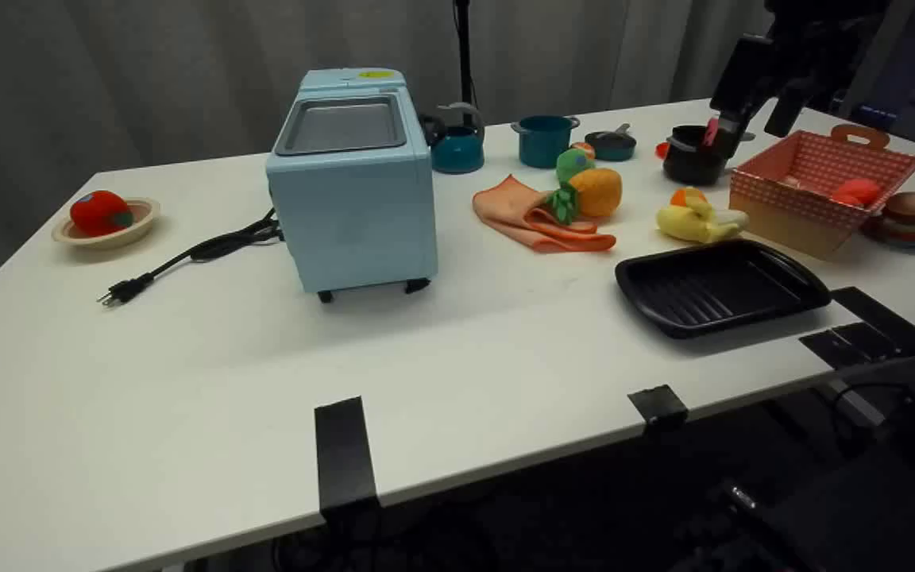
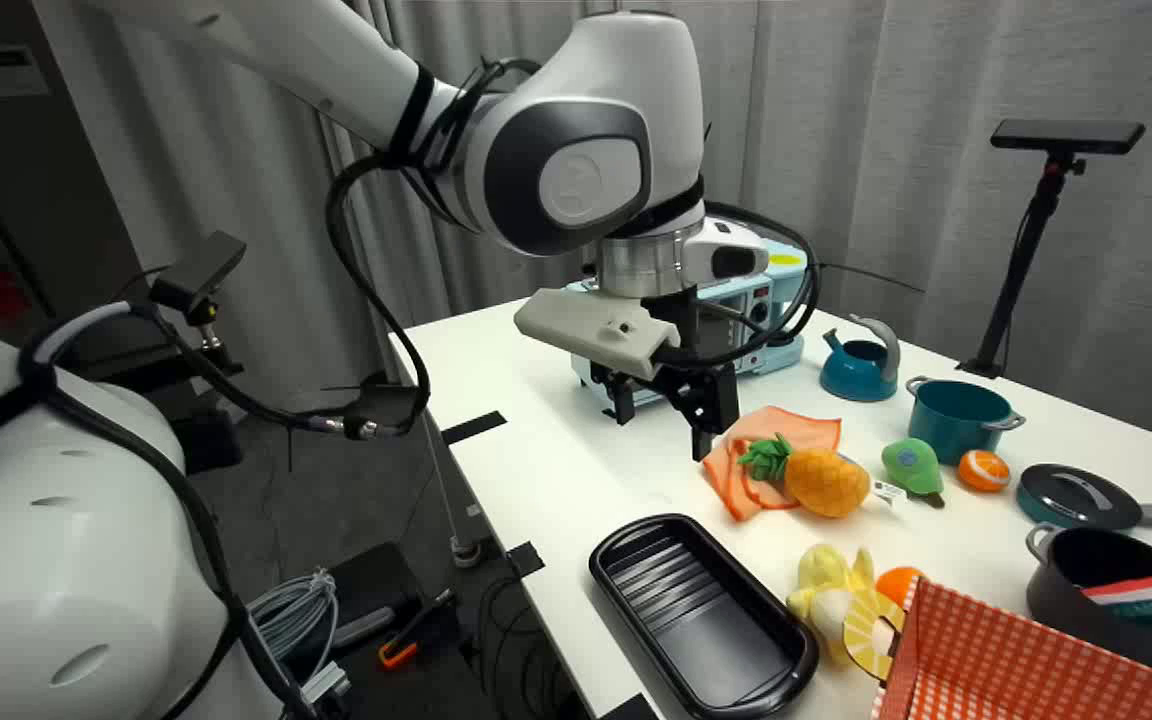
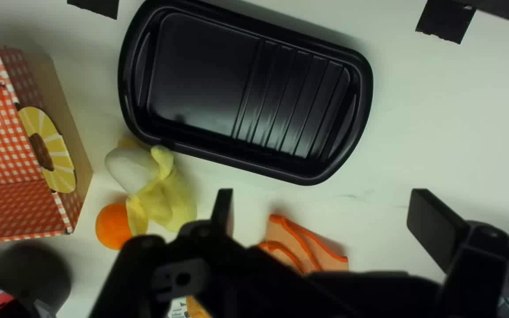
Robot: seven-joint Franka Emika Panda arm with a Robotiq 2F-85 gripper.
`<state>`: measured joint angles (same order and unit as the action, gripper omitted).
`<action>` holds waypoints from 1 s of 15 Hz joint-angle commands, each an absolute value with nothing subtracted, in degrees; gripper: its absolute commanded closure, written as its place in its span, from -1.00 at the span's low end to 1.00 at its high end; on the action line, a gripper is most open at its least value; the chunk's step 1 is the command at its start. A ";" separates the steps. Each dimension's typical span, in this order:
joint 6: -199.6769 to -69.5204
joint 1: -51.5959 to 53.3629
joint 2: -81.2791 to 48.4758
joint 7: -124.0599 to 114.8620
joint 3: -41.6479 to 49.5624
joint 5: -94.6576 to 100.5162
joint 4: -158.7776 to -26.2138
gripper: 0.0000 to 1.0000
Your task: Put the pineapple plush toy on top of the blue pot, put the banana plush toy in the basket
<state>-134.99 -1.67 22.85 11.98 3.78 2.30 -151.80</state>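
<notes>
Grey curtains (image 2: 866,200) hang behind a white table (image 1: 505,342). From where I stand, the pineapple (image 2: 828,483) lies on its side, leafy end (image 2: 765,459) over an orange cloth (image 2: 813,428), with a green toy (image 2: 911,464) between it and the blue pot (image 2: 951,438). The banana (image 3: 166,201), an orange ball (image 3: 111,227) right next to it, rests on the table just beside the black tray (image 3: 201,75) and near the checked basket (image 1: 783,216). Above the table, the robot arm (image 2: 576,185) hangs with its jaws spread wide, gripping nothing. Farther out are a teal kettle (image 2: 854,378), the light-blue toaster oven (image 1: 356,214) and a tomato (image 1: 100,213) in a shallow bowl (image 1: 141,226).
</notes>
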 commanded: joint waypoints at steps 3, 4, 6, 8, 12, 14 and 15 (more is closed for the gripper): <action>-134.86 -1.42 22.80 11.85 4.01 2.44 -151.73 -1.00; -134.86 -1.42 22.80 11.85 4.01 2.44 -151.73 -1.00; -134.87 -1.42 22.79 11.85 4.01 2.44 -151.73 -1.00; -134.87 -1.42 22.79 11.85 4.01 2.44 -151.73 -1.00; -135.40 -1.47 20.71 11.78 3.93 2.67 -150.64 -1.00; -135.86 -1.58 18.08 11.64 4.02 2.62 -148.97 -1.00; -136.50 -1.75 16.33 11.42 3.97 2.88 -147.82 -1.00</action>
